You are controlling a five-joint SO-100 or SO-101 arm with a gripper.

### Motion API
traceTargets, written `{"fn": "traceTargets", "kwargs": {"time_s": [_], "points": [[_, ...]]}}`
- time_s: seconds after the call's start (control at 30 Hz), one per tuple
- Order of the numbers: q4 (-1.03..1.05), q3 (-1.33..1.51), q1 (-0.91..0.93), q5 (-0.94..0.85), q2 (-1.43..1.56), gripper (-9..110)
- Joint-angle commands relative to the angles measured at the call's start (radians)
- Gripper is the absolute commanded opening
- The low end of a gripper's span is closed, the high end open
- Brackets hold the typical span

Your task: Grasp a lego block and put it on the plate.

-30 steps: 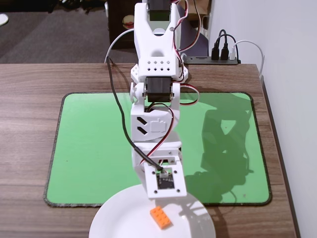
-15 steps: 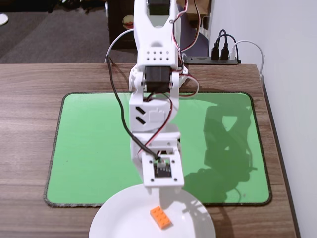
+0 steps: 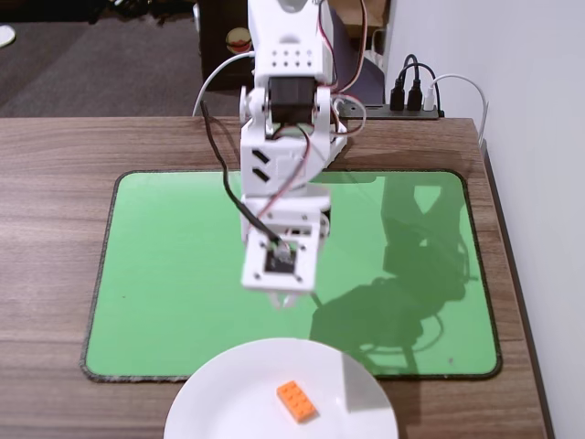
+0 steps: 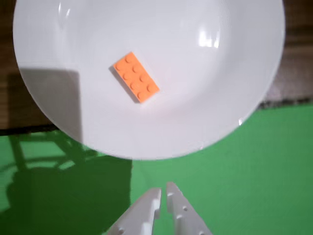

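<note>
Lego block (image 4: 136, 77) on plate (image 4: 234, 93), claw (image 4: 163, 192) apart

- In the fixed view the arm (image 3: 279, 165) has pulled back from the plate (image 3: 228, 393): a second ago its camera end hung over the plate's far rim, just beyond the lego block (image 3: 296, 401); now it sits clear of the plate, above the green mat (image 3: 164, 265).
- The arm has also risen and folded toward its base.
- Its shadow has slid off most of the plate, leaving only a narrow band on the plate's right part.
- In the wrist view the pincer (image 4: 163, 192) hangs over the mat just outside the plate's rim, tips nearly together, holding nothing.
</note>
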Motion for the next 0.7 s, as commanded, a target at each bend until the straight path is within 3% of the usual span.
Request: {"fn": "traceTargets", "kwargs": {"time_s": [0.0,0.67], "points": [[-0.014,0.051,-0.015,0.110,0.110,1],[-0.048,0.719,0.032,0.865,0.862,1]]}}
